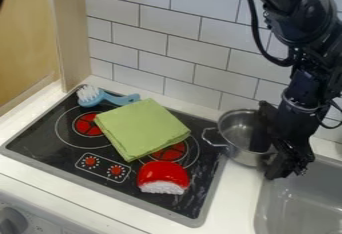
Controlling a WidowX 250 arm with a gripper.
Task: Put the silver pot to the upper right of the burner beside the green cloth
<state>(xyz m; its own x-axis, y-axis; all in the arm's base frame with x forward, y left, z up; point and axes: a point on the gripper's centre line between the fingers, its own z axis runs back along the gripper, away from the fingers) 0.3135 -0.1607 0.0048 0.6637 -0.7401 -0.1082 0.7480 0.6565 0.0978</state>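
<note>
Gray sink (294, 198); silver pot (240, 145) beside stovetop (47, 150), claw (265, 158) at rim.

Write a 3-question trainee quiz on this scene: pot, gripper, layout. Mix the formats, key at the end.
1. Multiple choice: as the camera sees it, the gripper is at which side of the silver pot?
A) left
B) right

2. True or false: the silver pot stands on the left burner.

3. Order these from left to right in the image: silver pot, green cloth, blue brush.

Key: 1: B. 2: False. 3: blue brush, green cloth, silver pot.
</note>
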